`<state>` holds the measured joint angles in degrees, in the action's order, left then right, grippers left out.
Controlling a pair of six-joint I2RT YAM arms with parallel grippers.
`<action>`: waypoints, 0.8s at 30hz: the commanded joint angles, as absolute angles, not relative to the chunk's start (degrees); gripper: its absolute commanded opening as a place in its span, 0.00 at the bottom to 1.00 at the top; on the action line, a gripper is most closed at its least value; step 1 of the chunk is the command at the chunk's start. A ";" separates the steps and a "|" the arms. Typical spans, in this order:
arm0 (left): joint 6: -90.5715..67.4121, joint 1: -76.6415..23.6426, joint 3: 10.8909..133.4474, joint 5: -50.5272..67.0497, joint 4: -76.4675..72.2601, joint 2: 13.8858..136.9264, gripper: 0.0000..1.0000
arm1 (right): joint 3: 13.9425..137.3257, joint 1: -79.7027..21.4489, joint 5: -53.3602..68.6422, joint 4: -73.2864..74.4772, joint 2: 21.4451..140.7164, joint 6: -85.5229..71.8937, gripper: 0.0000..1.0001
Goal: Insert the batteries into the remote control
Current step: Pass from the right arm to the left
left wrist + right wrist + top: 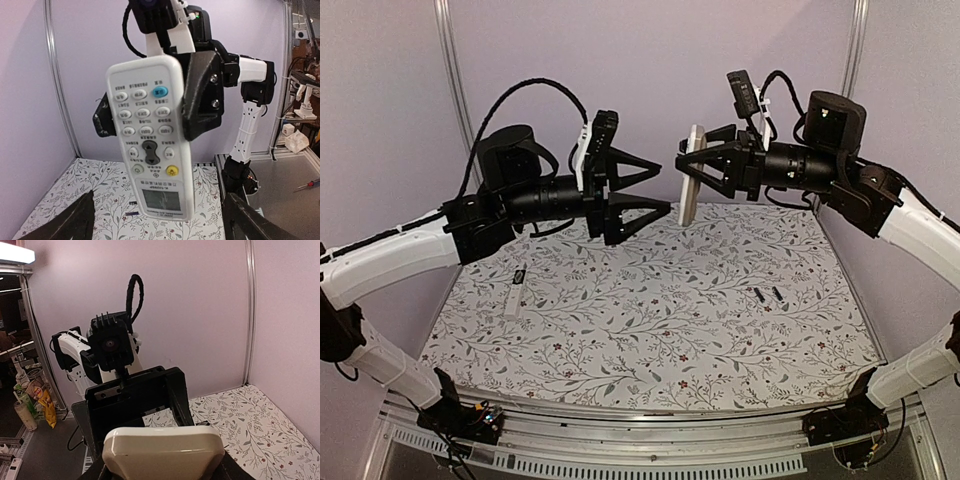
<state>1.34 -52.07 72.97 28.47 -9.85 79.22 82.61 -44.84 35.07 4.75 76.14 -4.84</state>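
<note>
Down on the flower-patterned desk [650, 340], well below and apart from both pairs of jaws, lie the loose things. Under the left arm [535, 195] there is a white strip [513, 300] with a small dark piece [520, 275] just beside it, both too small to tell what they are. The batteries [760, 295], two slim dark cylinders side by side, lie below the right jaws, nearer the arm bases. The left jaws stand wide apart with nothing in them, pointing at the remote control [150, 135] and near it without touching. The right jaws are clamped on the remote control's two long edges, holding it up in the air, nearly upright with a slight tilt. It is white, its button face turned to the left jaws: rows of pale keys, one blue key, one yellow key, and a display window at the lower end.
</note>
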 commanded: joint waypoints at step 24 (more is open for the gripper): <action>-6.45 -51.74 70.22 35.99 -20.85 86.58 0.66 | 87.69 -48.08 36.17 11.23 80.83 2.10 0.00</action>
